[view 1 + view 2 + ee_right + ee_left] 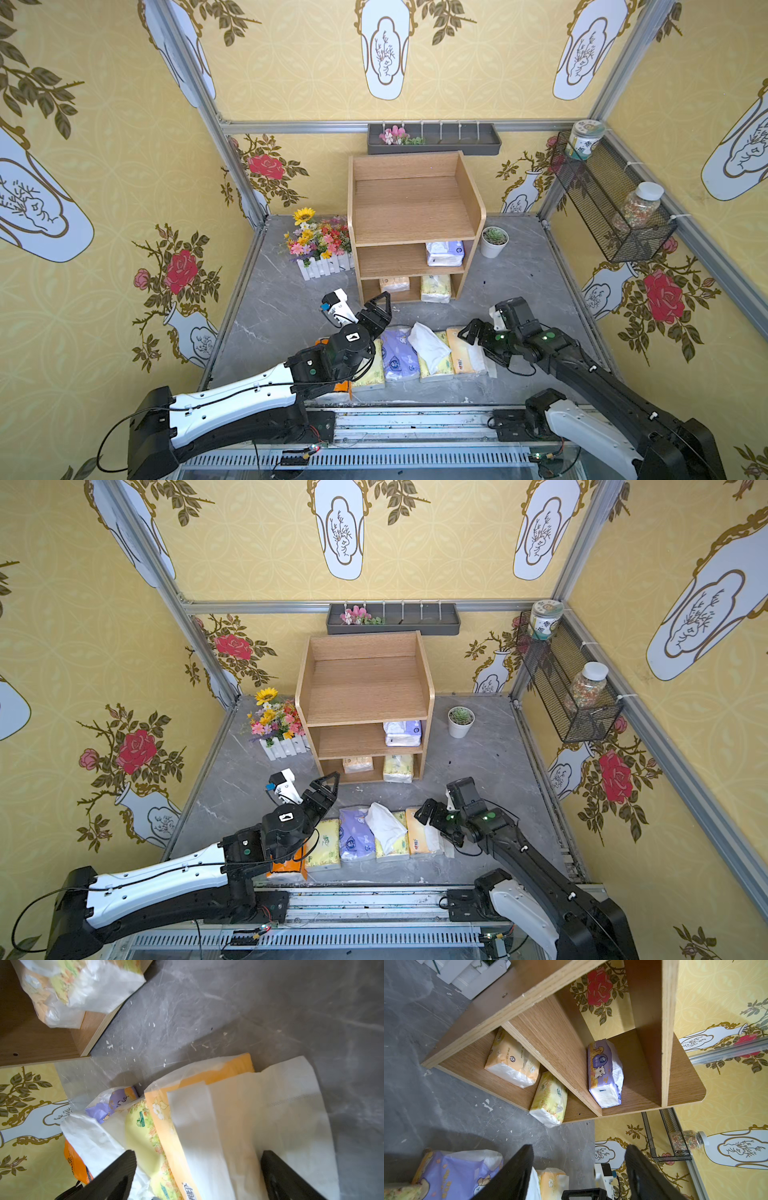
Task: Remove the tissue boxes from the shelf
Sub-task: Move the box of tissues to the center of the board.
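Clearance matters most for this reach: the left hand [383, 300] hangs just in front of the shelf [411, 216], by the lower front corner of its left side panel, jaws well apart and holding nothing. Three tissue packs sit inside. A tan pack [395, 284] and a yellow-green pack [435, 288] lie side by side on the bottom tier, and a lavender pack [444, 253] lies at the right end of the middle tier. The tan one looks the likeliest target, being nearest. To take it cleanly, I would drop the hand low and slide in under the middle board, clear of the side panel. It should straddle the pack's body rather than the loose film at its end, close firmly, then draw straight out over the counter [519, 282]. The right hand [467, 334], wide open and empty, hovers over the right end of the row of packs [399, 353] already laid out there, so the new pack should be set down clear of it.
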{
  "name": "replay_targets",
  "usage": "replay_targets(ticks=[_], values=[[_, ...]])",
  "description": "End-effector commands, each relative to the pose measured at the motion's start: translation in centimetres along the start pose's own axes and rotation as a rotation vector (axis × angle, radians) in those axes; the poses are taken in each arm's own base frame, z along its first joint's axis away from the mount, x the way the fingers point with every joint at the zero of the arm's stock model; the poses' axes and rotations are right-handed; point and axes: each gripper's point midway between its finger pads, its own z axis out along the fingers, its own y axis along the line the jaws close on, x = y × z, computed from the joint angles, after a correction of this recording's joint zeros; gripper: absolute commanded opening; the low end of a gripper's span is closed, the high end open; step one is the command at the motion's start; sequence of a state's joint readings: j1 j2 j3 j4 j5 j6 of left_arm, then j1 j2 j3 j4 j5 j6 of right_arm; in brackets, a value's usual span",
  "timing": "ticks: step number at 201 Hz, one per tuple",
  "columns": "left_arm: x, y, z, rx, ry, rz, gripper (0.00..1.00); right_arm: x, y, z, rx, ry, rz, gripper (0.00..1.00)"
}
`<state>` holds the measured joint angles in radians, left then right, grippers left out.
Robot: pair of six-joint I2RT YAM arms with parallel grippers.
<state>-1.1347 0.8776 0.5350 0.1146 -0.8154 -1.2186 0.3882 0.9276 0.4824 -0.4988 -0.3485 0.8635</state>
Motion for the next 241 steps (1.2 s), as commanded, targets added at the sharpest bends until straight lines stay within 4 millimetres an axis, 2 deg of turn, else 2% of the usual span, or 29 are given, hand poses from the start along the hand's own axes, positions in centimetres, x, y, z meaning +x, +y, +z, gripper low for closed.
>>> replay_targets(ticks=[1, 103, 167, 241], values=[[0.1, 0.7, 0.1, -0.019, -0.002, 0.0, 0.75, 0.1, 1.0, 0.3, -0.026, 0.005, 0.004, 0.97], [-0.2, 0.8, 0.1, -0.024, -0.006, 0.005, 0.75, 2.9, 5.1, 1.5, -0.098, 0.041, -0.048, 0.98], [-0.3, 1.0, 0.0, -0.028, -0.002, -0.002, 0.75, 4.2, 7.8, 2.9, -0.159, 0.04, -0.058, 0.98], [-0.5, 1.2, -0.2, -0.027, -0.003, -0.013, 0.75, 6.7, 11.1, 5.3, -0.223, 0.055, -0.078, 0.98]])
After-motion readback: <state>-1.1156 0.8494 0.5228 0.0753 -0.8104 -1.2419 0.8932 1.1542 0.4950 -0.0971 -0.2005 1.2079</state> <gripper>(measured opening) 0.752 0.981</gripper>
